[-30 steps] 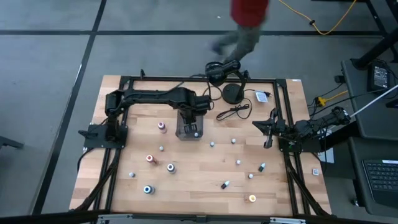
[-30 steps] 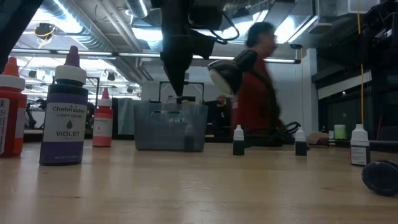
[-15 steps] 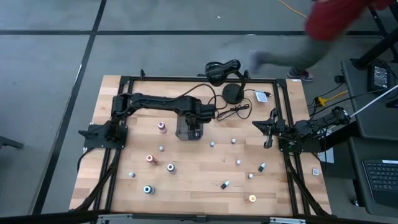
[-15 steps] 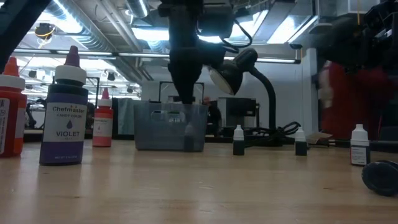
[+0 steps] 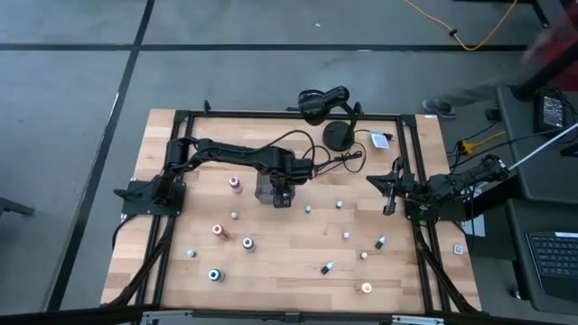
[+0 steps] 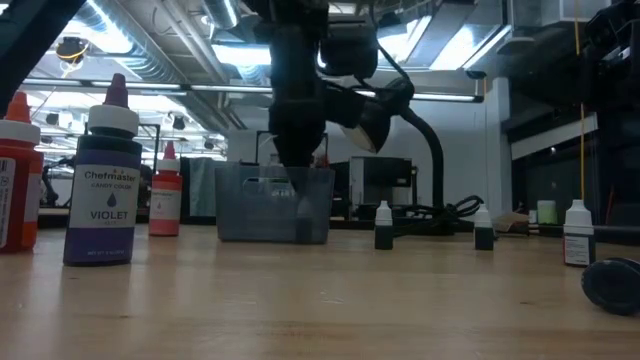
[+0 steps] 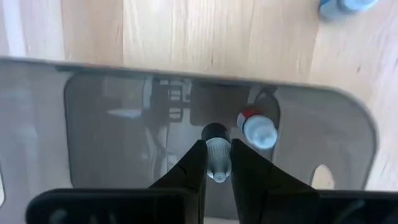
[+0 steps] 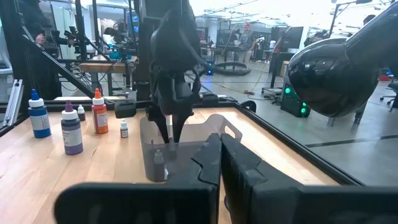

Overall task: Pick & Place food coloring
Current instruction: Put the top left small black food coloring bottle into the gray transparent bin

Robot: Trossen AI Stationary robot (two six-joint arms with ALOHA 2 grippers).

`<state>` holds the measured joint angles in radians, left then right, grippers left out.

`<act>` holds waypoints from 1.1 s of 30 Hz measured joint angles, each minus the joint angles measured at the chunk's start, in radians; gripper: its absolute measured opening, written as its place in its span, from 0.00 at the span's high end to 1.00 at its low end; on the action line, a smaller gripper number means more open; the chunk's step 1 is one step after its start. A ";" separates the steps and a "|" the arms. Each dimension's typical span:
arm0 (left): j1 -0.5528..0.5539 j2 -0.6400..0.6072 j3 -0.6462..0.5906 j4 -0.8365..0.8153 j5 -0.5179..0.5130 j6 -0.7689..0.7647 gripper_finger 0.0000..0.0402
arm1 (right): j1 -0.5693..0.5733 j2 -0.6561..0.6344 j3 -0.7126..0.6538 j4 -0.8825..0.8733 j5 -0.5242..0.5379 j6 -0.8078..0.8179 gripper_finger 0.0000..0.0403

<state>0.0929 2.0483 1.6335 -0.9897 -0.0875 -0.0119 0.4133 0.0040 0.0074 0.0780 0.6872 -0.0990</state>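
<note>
Left gripper over gray tray, bottles scattered, right gripper idle

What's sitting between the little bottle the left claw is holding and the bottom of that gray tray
Nothing visible. The left claw is shut on a small bottle over the gray tray, with bare floor below. Another bottle lies beside it, apart.

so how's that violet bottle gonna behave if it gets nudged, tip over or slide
The violet bottle stands upright on a wide flat base, so a low nudge would probably slide it on the table. Its tall narrow tip suggests a high push could topple it. It looks dark and full, so likely heavier than the tiny droppers.
</note>
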 joint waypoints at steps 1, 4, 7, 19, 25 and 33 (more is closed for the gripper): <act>0.000 0.000 -0.004 0.009 0.000 0.002 0.89 | 0.000 0.000 0.000 0.000 0.000 0.000 0.96; 0.000 0.011 -0.007 0.030 0.000 0.007 0.89 | 0.000 0.000 0.000 0.000 0.000 0.000 0.96; 0.000 0.024 -0.007 0.026 0.000 0.016 0.89 | 0.000 0.000 0.000 0.000 0.000 0.000 0.96; 0.001 0.045 -0.007 0.038 -0.001 0.036 0.89 | 0.000 0.000 0.000 0.000 0.000 0.000 0.96; 0.008 0.045 -0.007 0.037 0.001 0.037 0.79 | 0.000 0.000 0.000 0.000 0.000 0.000 0.96; 0.007 0.045 0.005 0.025 0.031 0.043 0.67 | 0.000 0.000 0.000 0.000 0.000 0.000 0.96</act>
<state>0.1001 2.0933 1.6385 -0.9646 -0.0565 0.0307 0.4137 0.0040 0.0074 0.0782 0.6872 -0.0988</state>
